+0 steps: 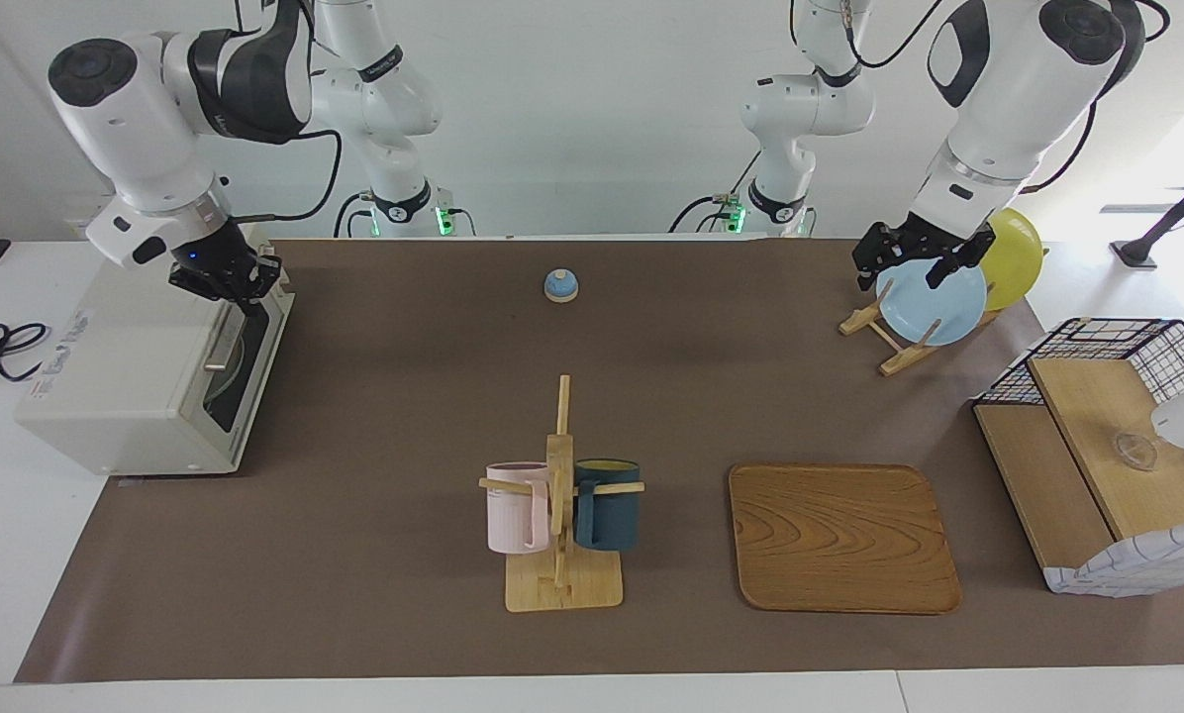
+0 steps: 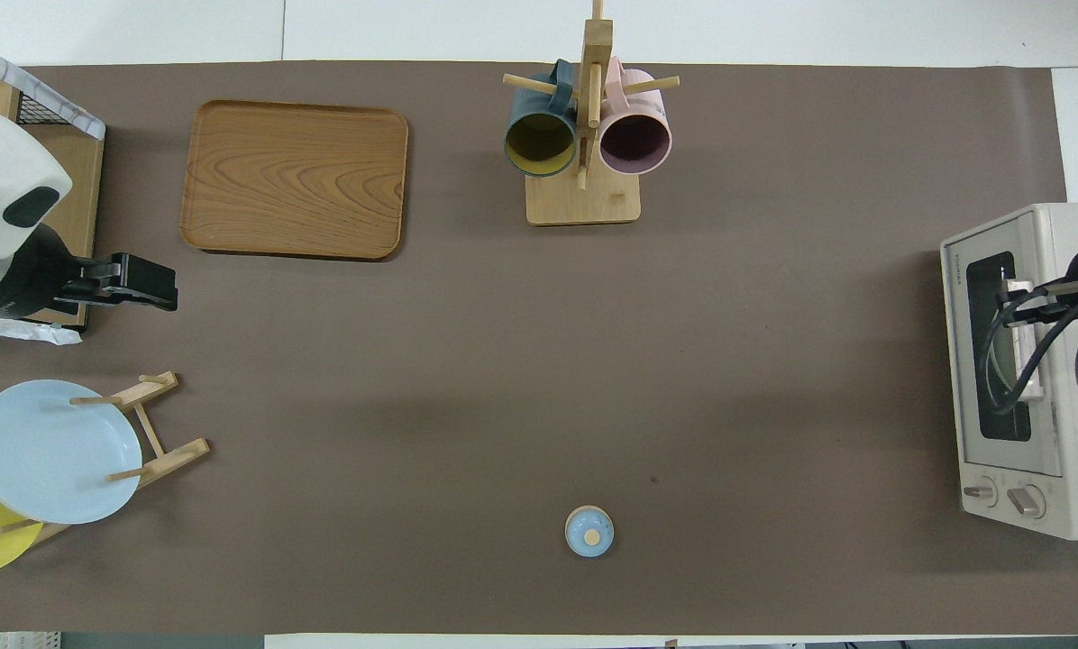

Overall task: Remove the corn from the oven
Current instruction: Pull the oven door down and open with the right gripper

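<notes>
The off-white oven (image 1: 127, 366) (image 2: 1057, 505) stands at the right arm's end of the table, its dark glass door (image 1: 241, 366) closed. The corn is hidden; through the glass only a pale round shape shows. My right gripper (image 1: 252, 302) (image 2: 1015, 293) is down at the door's top edge, shut near the metal bar handle (image 1: 224, 342) (image 2: 1027, 365). Over the plate rack at the other end, my left gripper (image 1: 904, 265) (image 2: 165, 284) waits open and holds nothing.
A mug tree (image 1: 560, 495) with a pink and a dark blue mug stands mid-table beside a wooden tray (image 1: 842, 535). A blue plate (image 1: 934, 302) and a yellow plate (image 1: 1016, 255) lean in a rack. A wire-framed shelf (image 1: 1107, 446) and a small blue bell (image 1: 560, 285) are also here.
</notes>
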Controlling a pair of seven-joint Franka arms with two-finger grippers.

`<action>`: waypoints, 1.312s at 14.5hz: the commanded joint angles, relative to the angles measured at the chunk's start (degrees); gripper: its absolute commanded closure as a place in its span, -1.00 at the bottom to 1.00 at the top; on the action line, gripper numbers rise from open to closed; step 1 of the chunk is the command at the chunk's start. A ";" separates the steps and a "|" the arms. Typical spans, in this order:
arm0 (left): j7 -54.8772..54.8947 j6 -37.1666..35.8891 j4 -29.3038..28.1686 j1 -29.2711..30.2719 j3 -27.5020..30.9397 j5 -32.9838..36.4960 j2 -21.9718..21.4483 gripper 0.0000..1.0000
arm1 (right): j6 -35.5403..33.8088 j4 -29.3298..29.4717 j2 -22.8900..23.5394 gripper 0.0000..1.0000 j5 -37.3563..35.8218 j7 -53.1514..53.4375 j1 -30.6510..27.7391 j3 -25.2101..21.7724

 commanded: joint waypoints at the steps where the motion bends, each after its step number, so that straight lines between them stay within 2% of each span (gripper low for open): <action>1: -0.14 -1.04 -0.86 0.30 -0.06 0.98 -1.32 -1.00 | 6.55 -7.80 -3.62 1.00 -4.16 -1.55 -1.85 0.21; 5: -0.14 -0.68 -0.86 0.30 -0.06 0.98 -1.32 -1.00 | 7.53 -9.12 -2.91 1.00 -4.43 -1.29 -2.82 0.21; 10: -0.05 -0.51 -0.77 0.30 -0.06 0.98 -1.23 -1.00 | 7.62 -9.13 -1.51 1.00 -9.62 -1.29 -2.82 0.29; 15: 0.74 -0.42 -0.86 0.30 -0.06 0.98 -1.23 -1.00 | 7.62 -10.09 -1.24 1.00 -9.19 -0.76 -2.83 0.29; 19: -0.14 -0.42 -0.86 0.21 -0.06 0.98 -1.32 -1.00 | 7.53 -10.35 -0.63 1.00 -8.48 3.80 -1.25 0.56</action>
